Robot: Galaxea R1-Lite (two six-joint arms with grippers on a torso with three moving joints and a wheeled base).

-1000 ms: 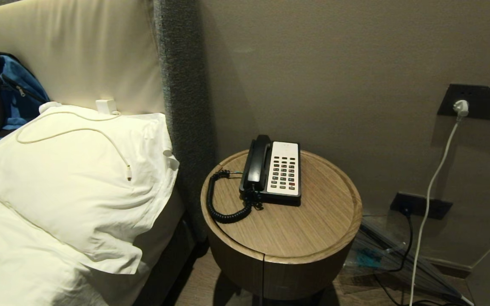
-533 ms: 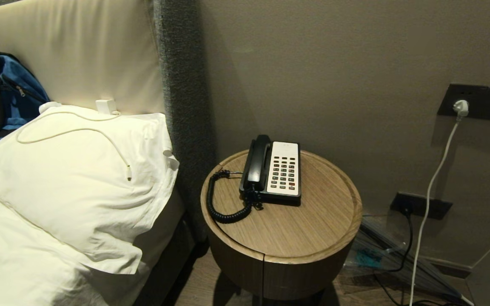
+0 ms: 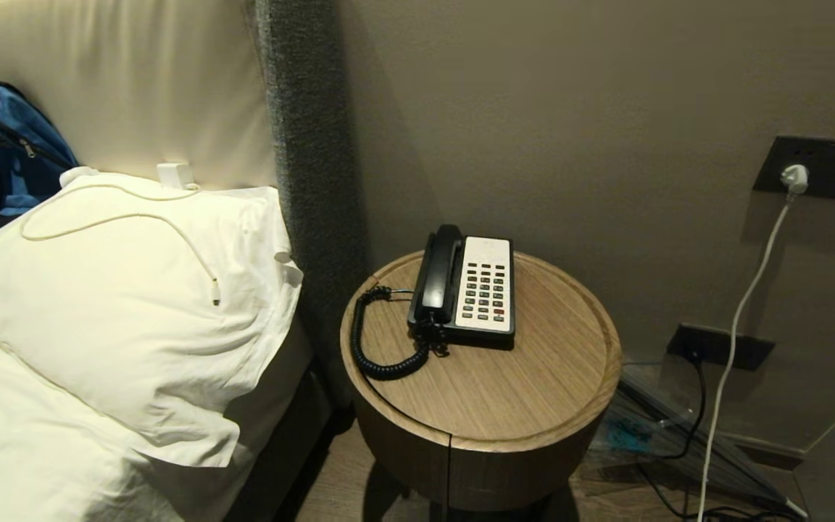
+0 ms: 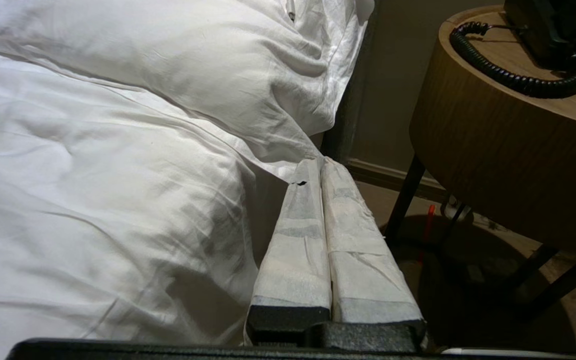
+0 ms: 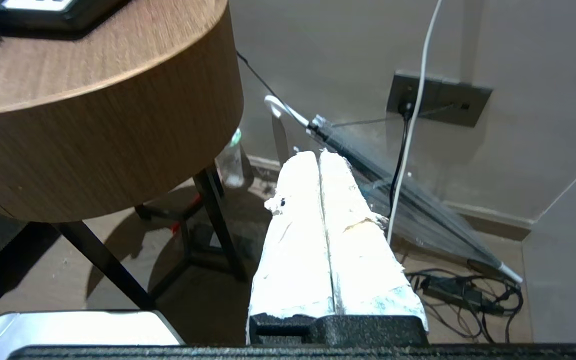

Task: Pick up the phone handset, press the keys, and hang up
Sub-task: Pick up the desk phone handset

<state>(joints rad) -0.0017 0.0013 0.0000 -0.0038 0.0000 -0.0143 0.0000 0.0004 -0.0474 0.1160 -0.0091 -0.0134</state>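
Note:
The glossy black phone handset [image 3: 438, 274] rests in its cradle on the left side of the phone base [image 3: 472, 338], on a round wooden bedside table [image 3: 490, 399]. Its black coiled cord [image 3: 381, 366] loops out over the tabletop toward the bed, and shows too in the left wrist view as a coiled cord [image 4: 513, 80]. Rows of dark keys [image 3: 484, 291] with one red button lie on the white faceplate. My left gripper [image 4: 320, 162] is shut and empty, low beside the bed, below the tabletop. My right gripper [image 5: 319, 154] is shut and empty, low by the table's right side. Neither arm shows in the head view.
A bed with a white pillow [image 3: 135, 304] and a loose white cable stands left of the table, with a grey headboard post [image 3: 309, 145] between. On the right, a white power cord [image 3: 744, 304] hangs from a wall socket; a folded umbrella [image 5: 408, 200] and tangled cables lie on the floor.
The whole head view has shifted slightly, with the scene now a little higher in the picture: the camera moved. The phone and both grippers stay as they were.

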